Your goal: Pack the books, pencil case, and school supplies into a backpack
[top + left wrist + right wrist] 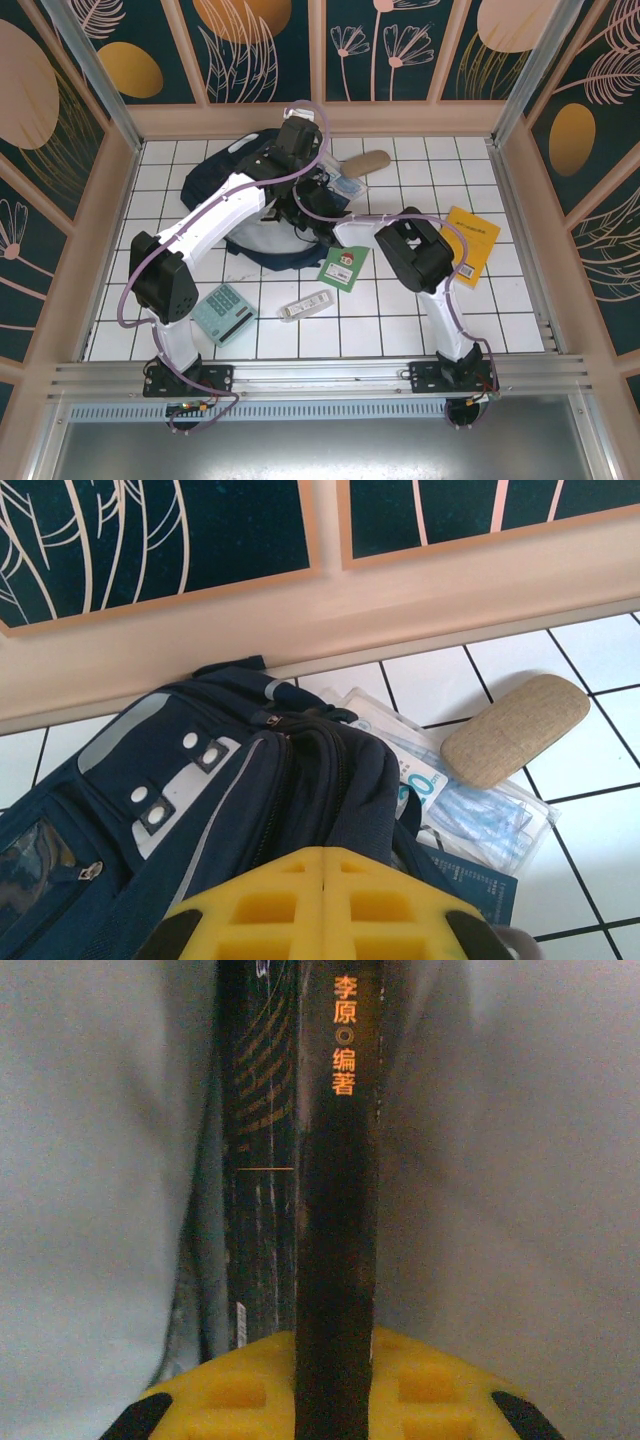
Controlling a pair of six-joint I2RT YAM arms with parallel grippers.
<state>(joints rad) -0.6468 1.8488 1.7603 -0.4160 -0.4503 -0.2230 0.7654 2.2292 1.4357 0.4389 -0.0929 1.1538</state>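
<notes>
The navy backpack (235, 165) (300, 780) lies at the back of the table with its pale lining (520, 1180) open toward me. My left gripper (298, 140) (333, 850) is shut at the bag's top, and a ridge of its fabric runs into the fingertips. Inside the bag, my right gripper (335, 1345) is shut on a dark book (338, 1240) with orange lettering, held upright. A tan pencil case (367, 162) (515, 728) lies to the right of the bag. Next to it a clear packet (480, 815) rests on a dark blue book (480, 885).
On the tiles near me lie a small green book (343, 267), a yellow-orange book (471, 245), a mint-green calculator (223, 313) and a slim white-grey bar (305, 305). Patterned walls close the table at the back and sides.
</notes>
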